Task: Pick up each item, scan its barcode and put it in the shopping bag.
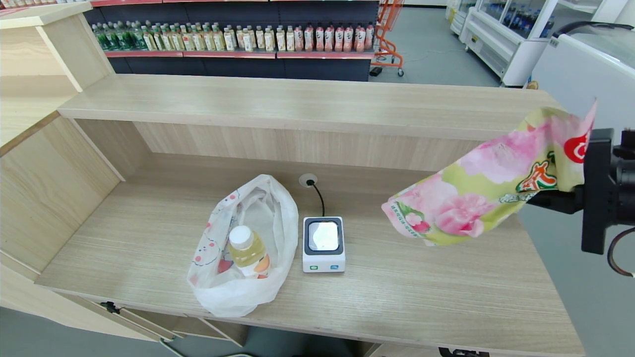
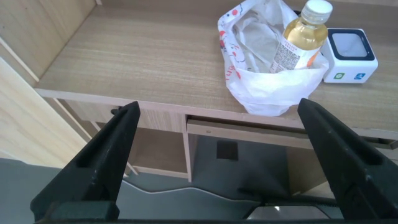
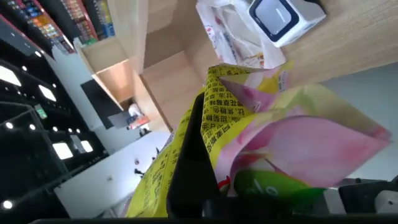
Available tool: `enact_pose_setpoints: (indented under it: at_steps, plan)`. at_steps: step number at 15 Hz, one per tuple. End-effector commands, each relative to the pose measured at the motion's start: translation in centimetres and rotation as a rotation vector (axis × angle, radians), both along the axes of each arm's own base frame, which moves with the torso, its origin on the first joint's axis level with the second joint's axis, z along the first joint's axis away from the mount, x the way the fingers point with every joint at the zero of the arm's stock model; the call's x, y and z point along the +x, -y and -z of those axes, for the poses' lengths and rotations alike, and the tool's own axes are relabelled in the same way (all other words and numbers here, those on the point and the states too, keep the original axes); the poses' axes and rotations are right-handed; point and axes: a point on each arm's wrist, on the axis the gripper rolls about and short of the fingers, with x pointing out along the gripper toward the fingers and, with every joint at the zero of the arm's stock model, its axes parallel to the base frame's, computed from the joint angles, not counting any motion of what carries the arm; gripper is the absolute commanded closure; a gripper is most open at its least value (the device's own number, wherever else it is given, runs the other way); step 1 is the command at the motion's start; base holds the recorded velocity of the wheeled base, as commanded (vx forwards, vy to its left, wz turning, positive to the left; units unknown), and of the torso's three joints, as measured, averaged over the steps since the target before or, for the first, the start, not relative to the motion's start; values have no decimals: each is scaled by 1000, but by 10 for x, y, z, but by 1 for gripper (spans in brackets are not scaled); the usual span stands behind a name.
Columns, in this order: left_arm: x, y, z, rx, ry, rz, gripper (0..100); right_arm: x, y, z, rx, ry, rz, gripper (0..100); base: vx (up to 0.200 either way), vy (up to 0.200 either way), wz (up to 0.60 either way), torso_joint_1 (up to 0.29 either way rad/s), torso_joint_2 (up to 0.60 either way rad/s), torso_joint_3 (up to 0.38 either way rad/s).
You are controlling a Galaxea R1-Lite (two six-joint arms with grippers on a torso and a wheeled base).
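Two grippers, two different states. My right gripper (image 1: pixel 555 198) is pinched tight on one end of a flowered snack pouch (image 1: pixel 476 193), pink and yellow-green. It holds the pouch in the air over the right end of the wooden counter (image 1: pixel 421 297). The free end of the pouch slopes down toward the scanner (image 1: pixel 323 244). Taking the scanner as the middle of the dial, with 12 o'clock pointing away from me, the pouch hangs at about 2 o'clock, near the scanner but not touching it or the counter. In the right wrist view the dark finger (image 3: pixel 193 162) presses flat against the pouch's printed yellow side.

My left gripper (image 2: pixel 219 107) is spread wide with nothing between its fingers. It sits in front of the counter's near edge and above the level of the counter top.

The white plastic shopping bag (image 1: pixel 233 297) lies on the counter at 9 o'clock from the scanner, just beside it, with its mouth gaping open. A bottle (image 1: pixel 248 250) of pale yellow drink with a white cap stands tilted inside the bag. The scanner's glass window faces up, and its black cable (image 1: pixel 319 198) runs off toward 12 o'clock into a round hole in the counter. Beyond the counter's raised ledge (image 1: pixel 297 101), at 12 o'clock, a shop shelf (image 1: pixel 233 37) carries a long row of drink bottles.
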Motion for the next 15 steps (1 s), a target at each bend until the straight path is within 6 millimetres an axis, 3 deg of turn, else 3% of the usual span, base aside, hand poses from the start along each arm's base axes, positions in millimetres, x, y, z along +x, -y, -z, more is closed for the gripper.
enact_pose_setpoints:
  at_steps: [1, 12, 15]
  plan:
    - [0, 0, 0, 0, 1, 0, 0, 5, -2, 5, 4, -55, 9, 100, 0, 0, 0, 0, 0, 0]
    - [0, 0, 0, 0, 1, 0, 0, -2, 1, 23, -22, -130, 13, 100, 0, 0, 0, 0, 0, 0]
    - [0, 0, 0, -2, 1, 1, 0, -2, 1, 24, -23, -132, 15, 100, 0, 200, 0, -1, 9, 4]
